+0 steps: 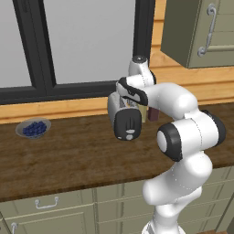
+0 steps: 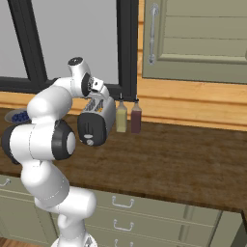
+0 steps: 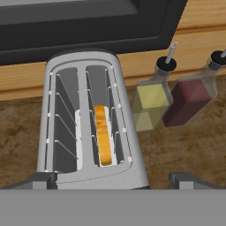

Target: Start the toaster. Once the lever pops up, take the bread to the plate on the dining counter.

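Note:
The silver toaster (image 1: 123,116) (image 2: 96,123) (image 3: 88,123) stands on a dark brown wood-grain counter (image 1: 68,155), its black end panel facing me. I cannot tell whether this is the dining counter. The lever on that panel is too small to make out. The bread (image 3: 103,134) stands on edge deep in the toaster's right slot; the left slot is empty. My gripper (image 3: 114,183) (image 1: 131,101) (image 2: 100,100) hangs open just above the near end of the toaster, one fingertip on each side, holding nothing. The plate is out of view.
A yellow oil bottle (image 3: 150,106) (image 2: 121,118) and a dark red bottle (image 3: 190,101) (image 2: 136,118) stand close to the toaster's right. A grey bowl of blueberries (image 1: 33,128) sits far left. A window and wooden ledge run behind; a wall cabinet (image 1: 201,32) hangs upper right.

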